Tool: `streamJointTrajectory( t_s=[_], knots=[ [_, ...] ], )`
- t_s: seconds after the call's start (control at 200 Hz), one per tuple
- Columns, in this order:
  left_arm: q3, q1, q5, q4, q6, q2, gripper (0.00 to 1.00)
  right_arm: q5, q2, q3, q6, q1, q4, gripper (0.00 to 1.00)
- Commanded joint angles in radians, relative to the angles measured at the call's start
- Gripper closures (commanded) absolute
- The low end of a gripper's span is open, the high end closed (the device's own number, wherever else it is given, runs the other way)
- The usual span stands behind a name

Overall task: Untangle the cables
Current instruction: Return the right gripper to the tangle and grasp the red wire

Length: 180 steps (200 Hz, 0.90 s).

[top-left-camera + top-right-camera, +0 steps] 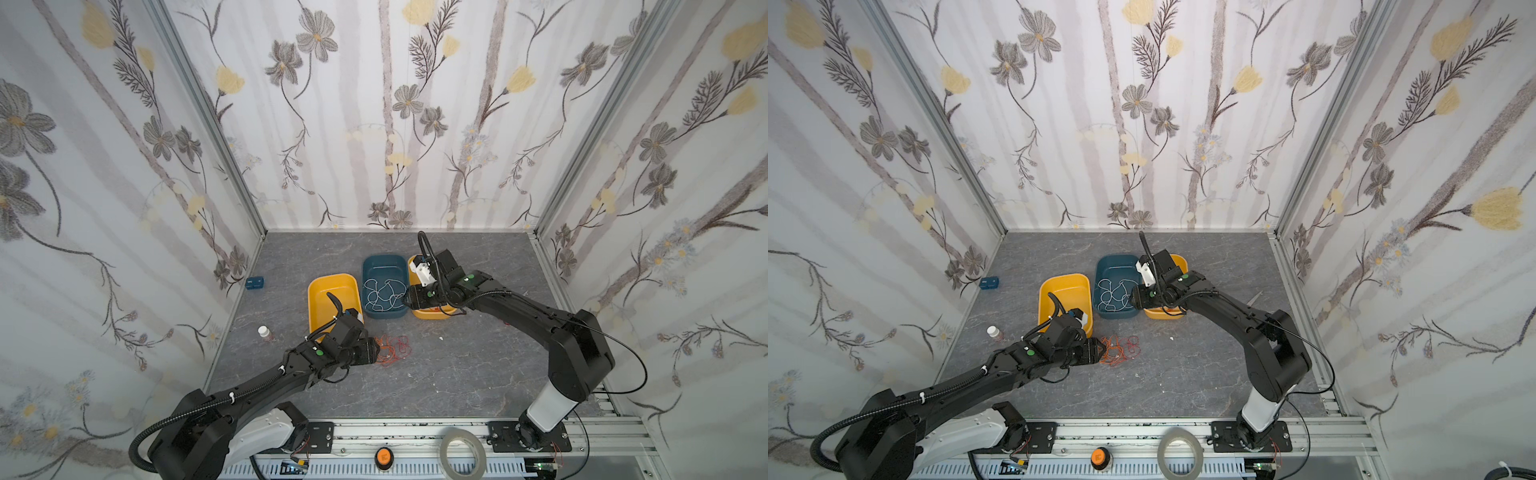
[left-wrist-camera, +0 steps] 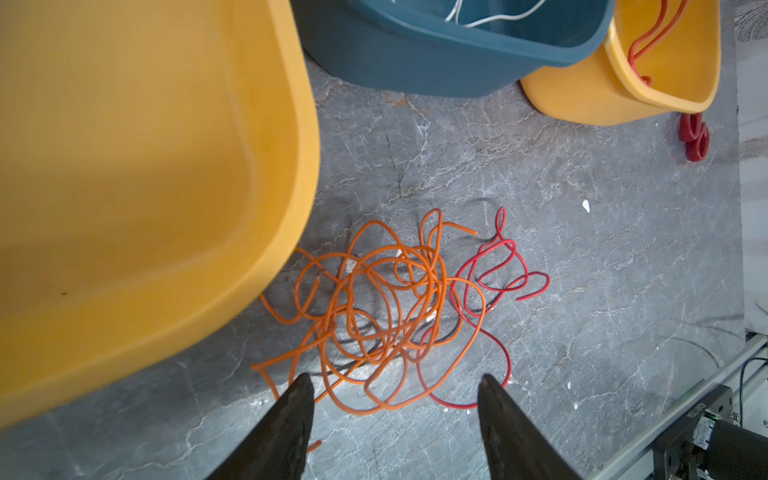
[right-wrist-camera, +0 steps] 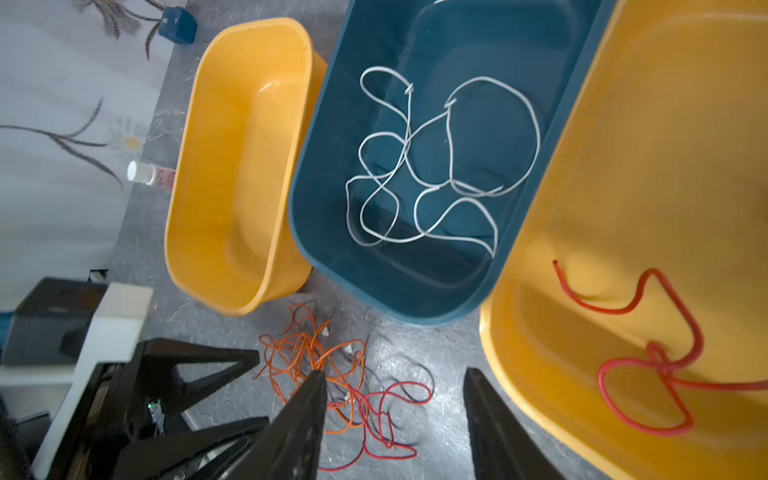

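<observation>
Blue block (image 1: pixel 254 283) sits far left by the wall, with a white-capped bottle (image 1: pixel 263 331) lying on the bench (image 1: pixel 457 374) nearer the front. Left yellow tub (image 1: pixel 332 286) sits just right of the bottle, and the left arm crosses over its near corner. Left fingers (image 2: pixel 291 424) are spread apart with nothing gripped, tips low at the near-left edge of the orange tangle (image 2: pixel 374 299); cannot tell if they touch it. The tangle lies on the bare bench just in front of the blue tub, many loops crossing each other. A red strand (image 2: pixel 503 266) is hooked into the tangle's right side, most of it spilling out to the right. The blue tub (image 1: pixel 384 291) stands right of the left tub, sides close together, with the white cable (image 3: pixel 436 166) lying loose in loops on its floor. Right fingers (image 3: pixel 299 419) are released and hold nothing, hanging over the near ends of the blue tub and the right yellow tub (image 3: pixel 582 208). The right tub is against the blue tub's right side and holds a curled red cable (image 3: pixel 648 365). An orange button (image 1: pixel 383 457) and a tape roll (image 1: pixel 462 453) are on the front rail.
</observation>
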Motion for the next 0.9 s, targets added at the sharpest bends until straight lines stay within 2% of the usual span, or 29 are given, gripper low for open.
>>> streamJointTrajectory(
  t_s=[0.0, 0.11, 0.29, 0.57, 0.67, 0.764, 0.894],
  knots=[
    [0.003, -0.006, 0.012, 0.046, -0.006, 0.031, 0.36, -0.092, -0.076, -0.104, 0.031, 0.014, 0.104, 0.44],
    [0.01, -0.014, 0.007, 0.064, -0.003, 0.071, 0.36, -0.091, -0.112, -0.208, 0.048, 0.044, 0.148, 0.38],
    [0.016, -0.02, -0.012, 0.089, -0.006, 0.124, 0.39, -0.102, -0.095, -0.333, 0.106, 0.079, 0.251, 0.38],
    [0.011, -0.029, -0.047, 0.133, -0.016, 0.147, 0.48, -0.122, 0.019, -0.374, 0.158, 0.118, 0.38, 0.39],
    [0.006, -0.029, -0.048, 0.148, -0.019, 0.174, 0.55, -0.113, 0.062, -0.374, 0.176, 0.158, 0.404, 0.42],
    [-0.001, -0.029, -0.052, 0.162, -0.022, 0.178, 0.63, -0.107, 0.086, -0.38, 0.193, 0.165, 0.424, 0.52],
    [-0.006, -0.028, -0.079, 0.151, -0.025, 0.162, 0.79, -0.042, 0.056, -0.393, 0.186, 0.165, 0.386, 0.78]
  ],
)
